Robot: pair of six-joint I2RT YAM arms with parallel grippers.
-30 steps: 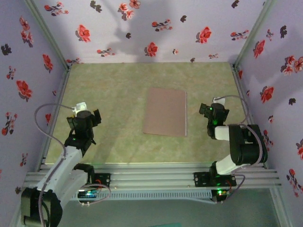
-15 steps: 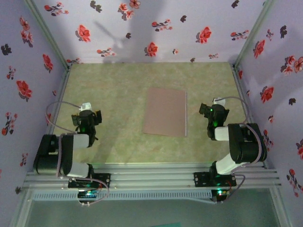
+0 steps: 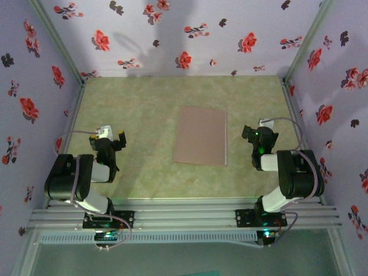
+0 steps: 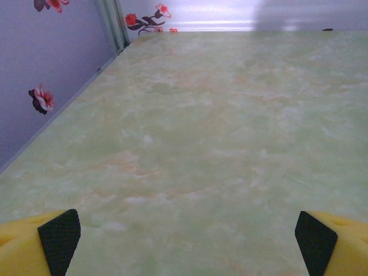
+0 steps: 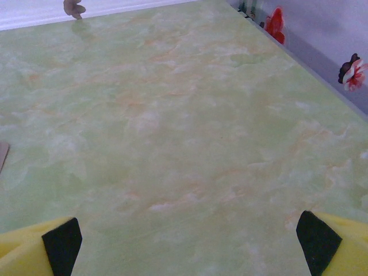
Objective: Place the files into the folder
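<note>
1. The folder lies flat and shut near the middle of the table, its long sides running away from the arms
2. We judge the task to be at or close to its end: the cover is down and both grippers are empty and well apart from it. If the files are inside, we see no step left to do
3. The left gripper sits low near the table's left side. In its wrist view its yellow fingers with black pads stand wide apart at the lower corners, with bare green table between them
4. The right gripper sits to the right of the folder, apart from it. Its pads are likewise spread wide, gripping nothing
5. We cannot confirm where the files are, because the closed cover hides whatever the folder holds
6. A thin pale line along the folder's right side could be a sheet's edge or the card's own thickness; from above it is too small to tell
7. At the left border of the right wrist view a brown sliver is cut off, and we take it for a corner of the folder
</note>
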